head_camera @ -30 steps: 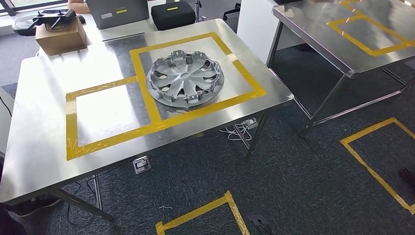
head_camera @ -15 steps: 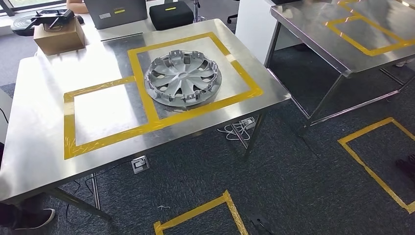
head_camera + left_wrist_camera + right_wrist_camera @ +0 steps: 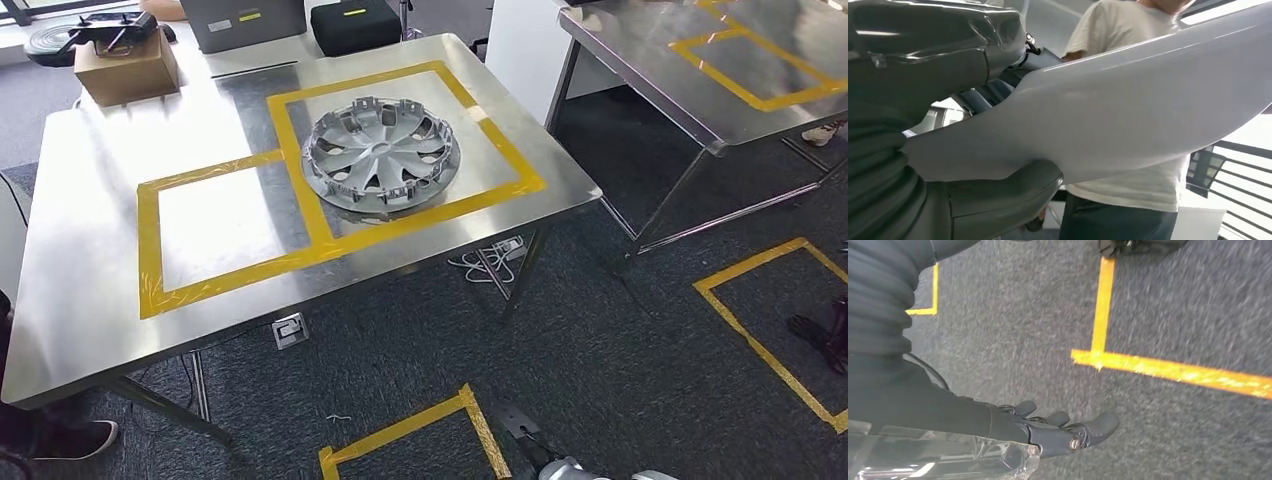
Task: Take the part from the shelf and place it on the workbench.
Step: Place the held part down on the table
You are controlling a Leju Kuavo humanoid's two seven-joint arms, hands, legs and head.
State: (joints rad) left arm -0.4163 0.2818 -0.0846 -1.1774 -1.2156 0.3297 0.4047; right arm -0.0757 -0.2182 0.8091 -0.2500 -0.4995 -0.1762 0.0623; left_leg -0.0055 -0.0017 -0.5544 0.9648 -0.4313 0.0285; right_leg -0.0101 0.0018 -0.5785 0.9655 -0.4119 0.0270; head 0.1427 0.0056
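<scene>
My left hand (image 3: 893, 100) grips a large, smooth, pale grey curved part (image 3: 1128, 105); its thumb (image 3: 1003, 192) presses one face and its fingers (image 3: 938, 45) wrap the other. The steel workbench (image 3: 90, 260) stands ahead in the head view, marked with two yellow tape rectangles. A silver wheel cover (image 3: 380, 153) lies in the right rectangle, and the left rectangle (image 3: 225, 225) is bare. My right hand (image 3: 1048, 427) hangs over the carpet with its fingers stretched out and nothing in it.
A cardboard box (image 3: 125, 65), a laptop (image 3: 240, 18) and a black case (image 3: 352, 25) sit at the workbench's far edge. A second steel table (image 3: 650, 60) stands at the right. Yellow tape (image 3: 410, 432) marks the floor. A person in a white shirt (image 3: 1128, 185) stands close behind the part.
The whole head view has shifted slightly, so the camera moved. The workbench and wheel cover stay as they were. A silver piece of my arm now shows at the bottom edge.
</scene>
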